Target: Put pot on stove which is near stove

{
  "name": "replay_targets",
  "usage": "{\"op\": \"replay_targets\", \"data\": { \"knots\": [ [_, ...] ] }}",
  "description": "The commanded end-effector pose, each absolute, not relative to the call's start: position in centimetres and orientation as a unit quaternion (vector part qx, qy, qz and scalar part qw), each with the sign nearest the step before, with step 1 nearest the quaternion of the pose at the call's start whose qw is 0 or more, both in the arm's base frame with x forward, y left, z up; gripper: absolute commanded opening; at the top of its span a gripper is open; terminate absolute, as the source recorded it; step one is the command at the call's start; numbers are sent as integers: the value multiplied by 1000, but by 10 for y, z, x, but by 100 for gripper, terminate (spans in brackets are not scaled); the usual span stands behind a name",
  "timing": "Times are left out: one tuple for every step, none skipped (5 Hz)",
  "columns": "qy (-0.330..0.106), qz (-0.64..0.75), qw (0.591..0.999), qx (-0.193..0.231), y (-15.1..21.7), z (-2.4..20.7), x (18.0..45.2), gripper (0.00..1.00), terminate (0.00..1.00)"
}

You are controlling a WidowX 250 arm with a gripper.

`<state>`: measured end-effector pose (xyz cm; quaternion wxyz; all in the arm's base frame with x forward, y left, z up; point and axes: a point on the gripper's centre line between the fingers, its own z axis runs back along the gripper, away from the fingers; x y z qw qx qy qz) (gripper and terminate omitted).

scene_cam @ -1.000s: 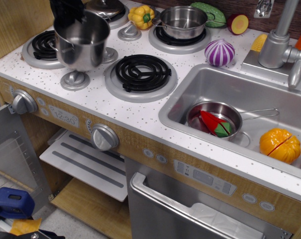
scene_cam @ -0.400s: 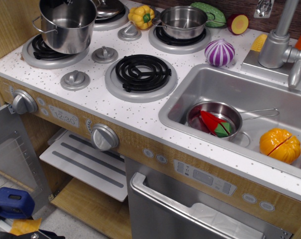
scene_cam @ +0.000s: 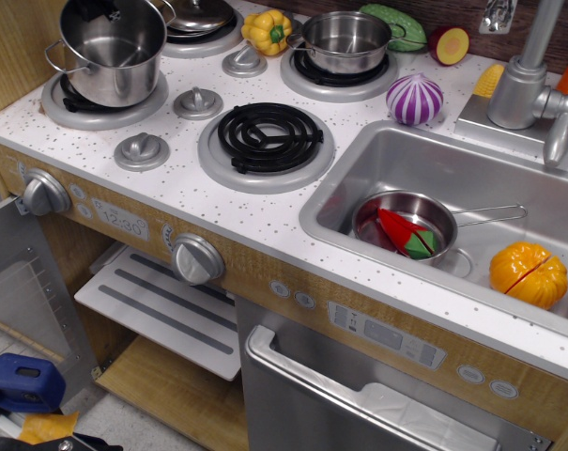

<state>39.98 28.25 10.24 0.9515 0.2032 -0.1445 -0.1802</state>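
Note:
The tall shiny steel pot (scene_cam: 110, 56) stands over the front-left coil burner (scene_cam: 66, 105) of the white speckled stove (scene_cam: 171, 183), touching it or just above it; I cannot tell which. A dark piece of my gripper (scene_cam: 100, 9) shows at the pot's far rim at the top edge of the view. The rest of the gripper is out of frame, so its hold is unclear. The front-middle burner (scene_cam: 267, 136) is bare.
A wider shallow steel pot (scene_cam: 345, 39) sits on the back-right burner and a lid (scene_cam: 199, 14) on the back-left one. A yellow pepper (scene_cam: 268, 30) and a purple onion (scene_cam: 414, 99) lie nearby. The sink (scene_cam: 359, 160) holds a saucepan (scene_cam: 406, 225) and an orange pumpkin (scene_cam: 528, 274).
The pot has moved left and back from above the knob caps to the front-left burner, and is now on or close to it.

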Motion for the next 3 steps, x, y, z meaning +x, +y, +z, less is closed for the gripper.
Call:
{"op": "replay_targets", "data": {
  "knots": [
    [-177,-195,938,226,305,122,396,0,0],
    [-180,-206,935,225,311,122,398,0,0],
    [-178,-232,921,256,316,121,398,0,0]
  ]
}}
